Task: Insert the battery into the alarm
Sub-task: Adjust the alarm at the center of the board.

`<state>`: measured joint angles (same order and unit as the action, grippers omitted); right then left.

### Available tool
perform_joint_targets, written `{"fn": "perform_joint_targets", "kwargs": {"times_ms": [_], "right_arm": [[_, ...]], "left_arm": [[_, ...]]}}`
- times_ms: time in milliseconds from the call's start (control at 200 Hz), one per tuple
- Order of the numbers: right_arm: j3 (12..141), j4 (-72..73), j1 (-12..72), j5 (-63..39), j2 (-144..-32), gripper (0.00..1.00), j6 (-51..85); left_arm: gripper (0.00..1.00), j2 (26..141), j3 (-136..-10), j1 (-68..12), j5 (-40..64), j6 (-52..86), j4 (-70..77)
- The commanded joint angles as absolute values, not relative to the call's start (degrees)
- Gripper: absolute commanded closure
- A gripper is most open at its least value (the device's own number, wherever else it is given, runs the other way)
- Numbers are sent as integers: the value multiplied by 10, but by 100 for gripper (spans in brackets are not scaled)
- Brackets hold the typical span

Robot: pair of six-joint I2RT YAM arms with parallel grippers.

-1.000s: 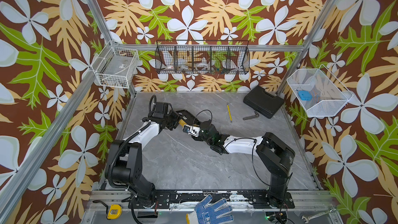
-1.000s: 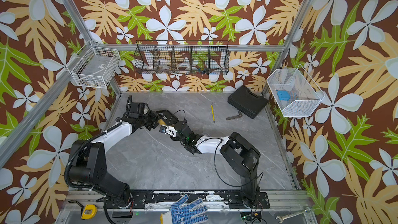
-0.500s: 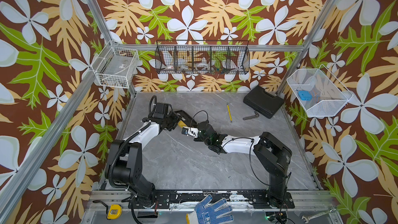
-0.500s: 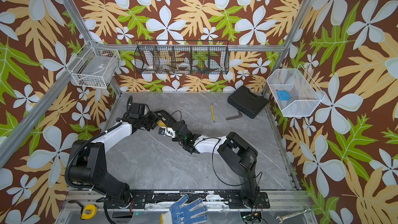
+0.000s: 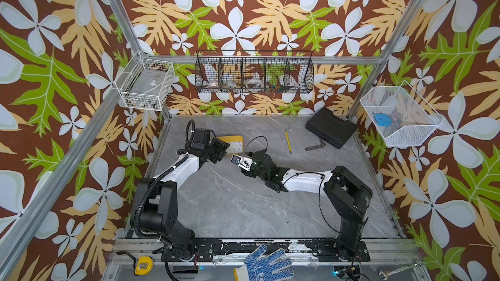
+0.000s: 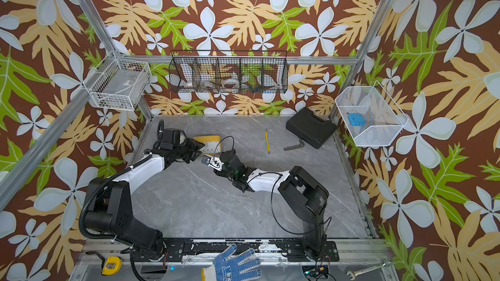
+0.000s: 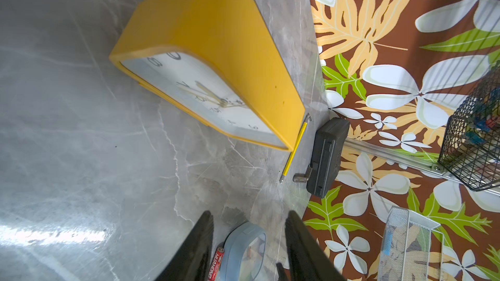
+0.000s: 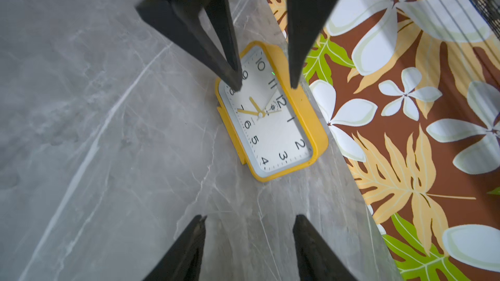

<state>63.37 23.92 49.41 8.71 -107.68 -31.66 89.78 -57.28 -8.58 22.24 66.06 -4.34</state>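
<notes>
Only the left wrist view shows the battery [image 7: 216, 262]: one red cell lying on the table well beyond the fingers of the left gripper [image 7: 249, 212], whose jaws stand apart, wider than the cell, and both top views hide it. The right wrist view shows the dial of the alarm [image 8: 273, 131] most fully, with the right gripper [image 8: 249, 217] spread and empty before it. A top view counts one alarm toward the tabletop's left back corner, two grippers, one black case [image 5: 331, 128], one yellow-handled tool [image 5: 288, 141] and one grey L-shaped key [image 5: 315, 145].
</notes>
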Motion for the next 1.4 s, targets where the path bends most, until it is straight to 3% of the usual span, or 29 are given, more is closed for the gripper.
{"fn": "perform_joint_targets", "kwargs": {"times_ms": [0,85,215,410,556,856,951,1076,1396], "right_arm": [[646,233,469,49,-1066,42,-280],[687,170,444,5,-1076,40,-224],[732,110,426,-64,-1100,37,-187],[835,20,374,-167,-1167,27,-140],[919,-32,331,-228,-1223,26,-117],[1086,-172,320,-257,-1324,25,-232],[1130,-185,312,-278,-1356,25,-231],[1182,-198,309,-309,-1393,25,-236],[1256,-183,309,-361,-1458,25,-247]], "left_arm": [[53,900,-579,-82,224,654,-36],[51,901,-591,-82,212,627,-39],[40,894,-600,-82,234,586,5],[26,873,-620,-82,156,367,-13],[23,844,-584,-81,99,215,21],[21,867,-560,-82,67,-15,78],[20,889,-572,-80,45,-33,78],[17,916,-582,-72,104,1,102],[16,966,-595,-61,136,43,117]]}}
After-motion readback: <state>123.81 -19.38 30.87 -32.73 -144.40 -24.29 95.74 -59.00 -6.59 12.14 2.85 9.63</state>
